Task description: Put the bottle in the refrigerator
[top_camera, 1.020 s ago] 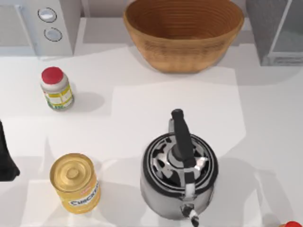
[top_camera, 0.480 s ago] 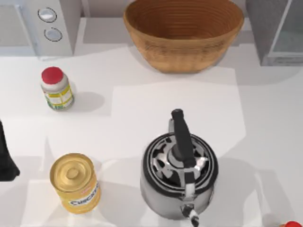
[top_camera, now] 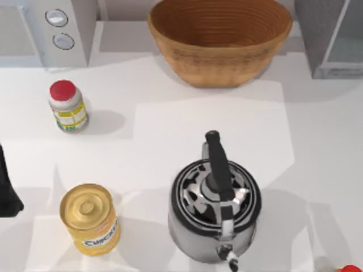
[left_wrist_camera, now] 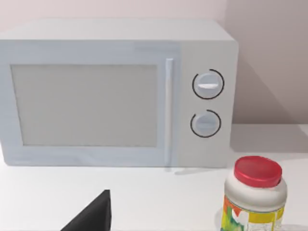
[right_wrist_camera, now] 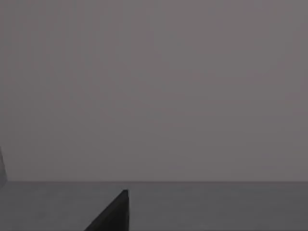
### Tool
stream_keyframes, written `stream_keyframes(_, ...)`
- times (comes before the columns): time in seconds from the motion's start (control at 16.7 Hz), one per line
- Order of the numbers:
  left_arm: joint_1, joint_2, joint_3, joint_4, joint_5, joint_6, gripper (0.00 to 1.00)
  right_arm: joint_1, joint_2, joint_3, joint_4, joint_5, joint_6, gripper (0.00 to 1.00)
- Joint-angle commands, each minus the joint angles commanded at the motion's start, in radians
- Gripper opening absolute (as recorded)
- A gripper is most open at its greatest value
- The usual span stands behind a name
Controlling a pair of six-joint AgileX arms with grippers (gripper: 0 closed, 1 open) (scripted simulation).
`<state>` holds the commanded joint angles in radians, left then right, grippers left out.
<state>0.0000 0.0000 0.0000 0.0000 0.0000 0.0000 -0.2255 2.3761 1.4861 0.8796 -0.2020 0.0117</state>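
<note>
The bottle (top_camera: 67, 106) is white with a red cap and a yellow-green label, and it stands upright at the table's left. In the left wrist view the bottle (left_wrist_camera: 254, 195) stands in front of the white box's knob side. My left gripper (top_camera: 7, 187) is a black shape at the left edge, nearer the front than the bottle and apart from it. A black corner of my left gripper (left_wrist_camera: 94, 216) pokes into its wrist view. The refrigerator (top_camera: 332, 37), dark grey with a pale glassy panel, stands at the back right. A black part of my right gripper (right_wrist_camera: 113, 214) faces a plain grey wall.
A white box with two round knobs (top_camera: 42, 31) sits at the back left. A wicker basket (top_camera: 220, 39) stands at the back middle. A steel kettle (top_camera: 215, 204) is front centre, and a yellow can (top_camera: 89, 218) front left. A small red thing (top_camera: 350, 270) shows at the front right corner.
</note>
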Motion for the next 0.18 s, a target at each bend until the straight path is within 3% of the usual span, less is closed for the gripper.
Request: stream_keyframes(0.18,0.000,0.000,0.000,0.000,0.000,0.000,1.00,0.000,0.000,0.000,0.000,0.000,0.000,1.00)
